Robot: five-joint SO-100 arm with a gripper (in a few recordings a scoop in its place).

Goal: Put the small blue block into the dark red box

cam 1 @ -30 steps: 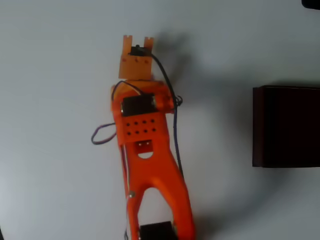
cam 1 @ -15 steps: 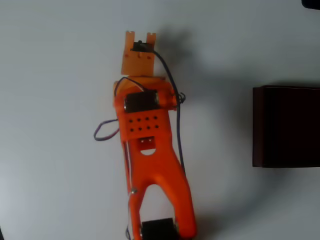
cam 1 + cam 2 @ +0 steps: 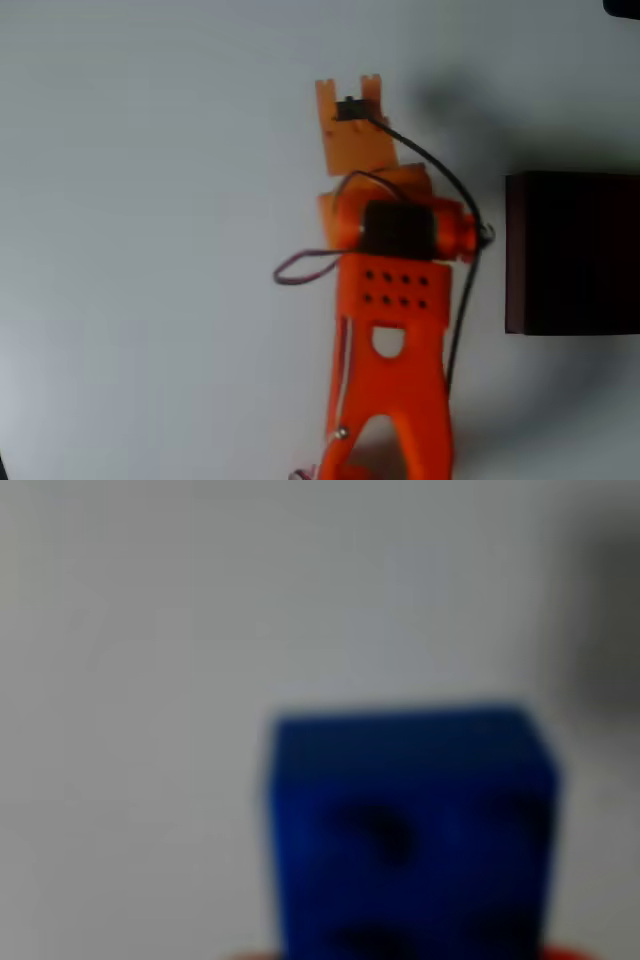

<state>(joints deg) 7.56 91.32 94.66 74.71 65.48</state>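
While the wrist view is badly blurred, the small blue block (image 3: pixel 410 830) fills its lower middle, a solid blue shape with a few dark blotches on its near face, and a thin strip of orange runs along the bottom edge right under it. That closeness to the wrist camera suggests the block sits in the tool's grasp, though neither finger is sharp enough to confirm contact, so I cannot tell for sure whether the tool is clenched on it or not. Behind the block lies only pale grey counter (image 3: pixel 150 630), with a dark smear at the upper right edge of that view. From overhead, the tool (image 3: pixel 350 92) shows as a flat orange piece with two short prongs at its far end, and the block itself is hidden beneath it. The orange arm (image 3: pixel 395 340) runs from the tool down to the bottom edge, with black cables looping along its right side. The dark red box (image 3: pixel 572 252) rests on the counter to the right of the arm, near it but apart, its interior almost black, and the tool is up and to the left of the box, not over it.
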